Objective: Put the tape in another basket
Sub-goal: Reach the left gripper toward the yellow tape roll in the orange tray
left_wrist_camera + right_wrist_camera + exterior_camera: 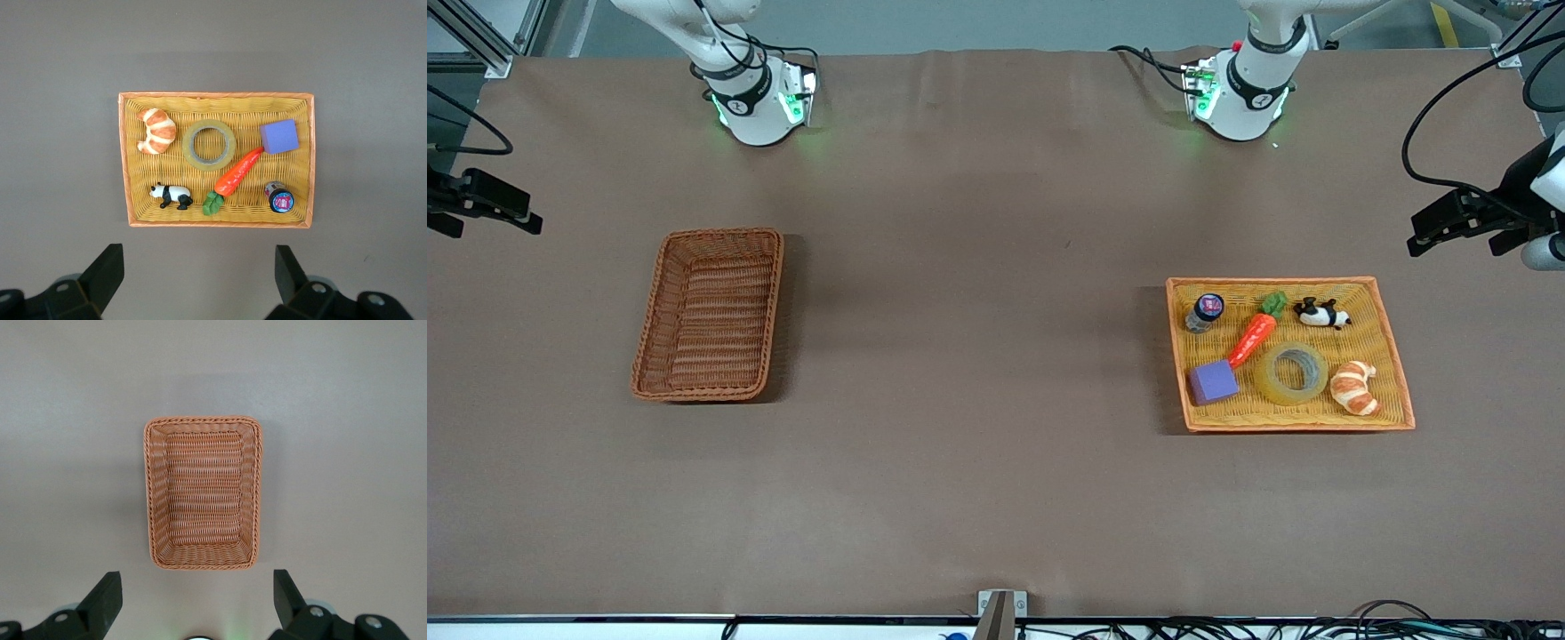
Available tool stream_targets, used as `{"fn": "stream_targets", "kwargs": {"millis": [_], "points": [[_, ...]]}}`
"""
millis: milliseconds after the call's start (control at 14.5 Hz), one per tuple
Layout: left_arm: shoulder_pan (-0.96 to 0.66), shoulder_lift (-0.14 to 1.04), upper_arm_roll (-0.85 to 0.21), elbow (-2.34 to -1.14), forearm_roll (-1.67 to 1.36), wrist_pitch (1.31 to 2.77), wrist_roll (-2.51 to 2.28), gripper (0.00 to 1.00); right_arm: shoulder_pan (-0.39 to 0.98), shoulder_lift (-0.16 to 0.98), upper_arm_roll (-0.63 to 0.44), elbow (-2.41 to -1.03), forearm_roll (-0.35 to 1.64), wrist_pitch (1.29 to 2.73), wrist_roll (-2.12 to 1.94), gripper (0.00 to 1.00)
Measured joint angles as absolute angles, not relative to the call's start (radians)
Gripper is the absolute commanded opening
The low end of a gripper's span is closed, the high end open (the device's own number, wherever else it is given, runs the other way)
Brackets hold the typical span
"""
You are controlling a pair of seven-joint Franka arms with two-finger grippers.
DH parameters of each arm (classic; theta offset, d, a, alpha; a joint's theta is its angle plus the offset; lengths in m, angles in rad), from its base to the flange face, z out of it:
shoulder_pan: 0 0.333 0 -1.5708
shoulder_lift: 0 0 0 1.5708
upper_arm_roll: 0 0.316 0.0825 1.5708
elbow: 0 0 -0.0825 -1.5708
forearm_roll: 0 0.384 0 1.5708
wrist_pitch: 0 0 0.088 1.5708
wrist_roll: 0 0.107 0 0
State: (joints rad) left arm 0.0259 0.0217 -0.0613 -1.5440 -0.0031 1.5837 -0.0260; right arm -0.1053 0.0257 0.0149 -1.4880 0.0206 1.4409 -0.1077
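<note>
The tape (1292, 373), a translucent yellowish ring, lies flat in the shallow orange-yellow tray (1303, 425) between a croissant and a carrot. It also shows in the left wrist view (209, 145). The deep reddish-brown wicker basket (710, 313) stands empty toward the right arm's end of the table and shows in the right wrist view (203, 493). My left gripper (199, 260) is open and empty, high over bare table beside the tray (213, 97); it shows in the front view (1427, 233). My right gripper (197, 583) is open and empty, high over bare table beside the basket.
The tray also holds a croissant (1353, 388), a purple cube (1214, 382), a toy carrot (1254, 338), a toy panda (1322, 313) and a small capped bottle (1205, 311). Brown table cloth spreads between tray and basket.
</note>
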Motion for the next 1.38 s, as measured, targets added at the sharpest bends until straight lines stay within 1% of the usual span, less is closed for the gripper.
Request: {"fn": "stream_targets", "kwargs": {"millis": [415,622,830,968,1176,1383], "points": [[0.023,0.023,-0.061,-1.543,0.020,1.585,-0.026,1.00,-0.110,0.026,0.015,-1.488,0.021,1.441,-0.109,1.00],[0.018,0.060,-0.061,-1.546,0.022,1.582,-0.054,1.00,-0.110,0.026,0.015,-1.488,0.021,1.441,-0.110,1.00],[0.021,0.142,-0.058,-1.548,0.024,1.615,-0.059,0.99,-0.110,0.026,0.015,-1.488,0.021,1.441,-0.110,1.00],[0.021,0.219,-0.051,-1.550,0.025,1.694,-0.059,0.99,-0.110,0.026,0.015,-1.488,0.021,1.441,-0.110,1.00],[0.024,0.347,-0.023,-1.559,0.027,1.765,-0.057,0.98,-0.111,0.026,0.015,-1.489,0.021,1.441,-0.110,1.00],[0.027,0.470,-0.007,-1.606,0.028,1.878,-0.057,0.99,-0.111,0.026,0.015,-1.490,0.021,1.440,-0.113,1.00]]}}
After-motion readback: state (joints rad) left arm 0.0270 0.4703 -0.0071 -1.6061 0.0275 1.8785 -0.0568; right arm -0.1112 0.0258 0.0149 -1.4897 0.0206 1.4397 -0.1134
